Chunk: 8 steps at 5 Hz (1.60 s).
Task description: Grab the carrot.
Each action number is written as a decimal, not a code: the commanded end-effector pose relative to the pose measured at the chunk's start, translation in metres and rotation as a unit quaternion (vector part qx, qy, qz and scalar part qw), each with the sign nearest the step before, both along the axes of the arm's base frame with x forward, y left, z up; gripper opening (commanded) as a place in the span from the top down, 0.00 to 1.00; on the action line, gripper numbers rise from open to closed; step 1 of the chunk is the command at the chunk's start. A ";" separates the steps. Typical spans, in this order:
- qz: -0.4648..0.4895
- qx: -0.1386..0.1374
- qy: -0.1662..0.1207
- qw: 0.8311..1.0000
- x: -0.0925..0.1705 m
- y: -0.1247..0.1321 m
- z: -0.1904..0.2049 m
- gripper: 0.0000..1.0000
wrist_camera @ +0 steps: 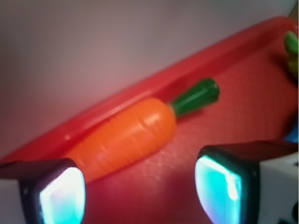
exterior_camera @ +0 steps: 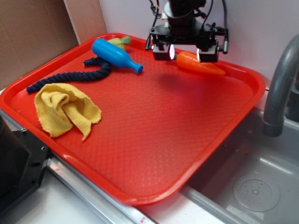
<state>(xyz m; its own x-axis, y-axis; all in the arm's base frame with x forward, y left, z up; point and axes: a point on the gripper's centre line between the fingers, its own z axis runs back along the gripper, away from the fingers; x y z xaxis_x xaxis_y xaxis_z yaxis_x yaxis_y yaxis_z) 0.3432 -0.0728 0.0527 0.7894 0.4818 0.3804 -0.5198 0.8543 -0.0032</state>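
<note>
So the gripper (exterior_camera: 185,52) hangs straight down at the back of the red tray (exterior_camera: 154,140), fingers spread wide with nothing clamped, and it's not clear if the pads touch anything. The carrot (exterior_camera: 200,63) lies flat between and just behind them, right along the tray's far rim. Its long axis follows that rim: green stem toward the blue bottle toy (exterior_camera: 114,54), tip the opposite way.

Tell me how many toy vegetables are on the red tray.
1 clearly: the carrot by the far rim, between the open jaws. A green-yellow thing behind the blue bottle is too hidden to identify.
</note>
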 end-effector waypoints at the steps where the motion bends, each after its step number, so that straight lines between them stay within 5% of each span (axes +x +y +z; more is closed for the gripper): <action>1: 0.000 -0.011 -0.026 1.000 0.010 -0.001 0.021 0.00; 3: 0.025 -0.001 -0.042 0.999 0.010 0.014 0.030 0.00; 4: 0.015 0.012 -0.082 0.996 0.005 0.020 0.030 0.00; 8: 0.010 0.020 -0.039 0.999 0.049 0.029 0.003 0.00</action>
<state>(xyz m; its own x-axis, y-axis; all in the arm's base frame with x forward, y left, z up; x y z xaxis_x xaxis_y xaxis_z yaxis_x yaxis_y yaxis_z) 0.3708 -0.0574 0.0316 0.8008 0.4363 0.4103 -0.4984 0.8654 0.0526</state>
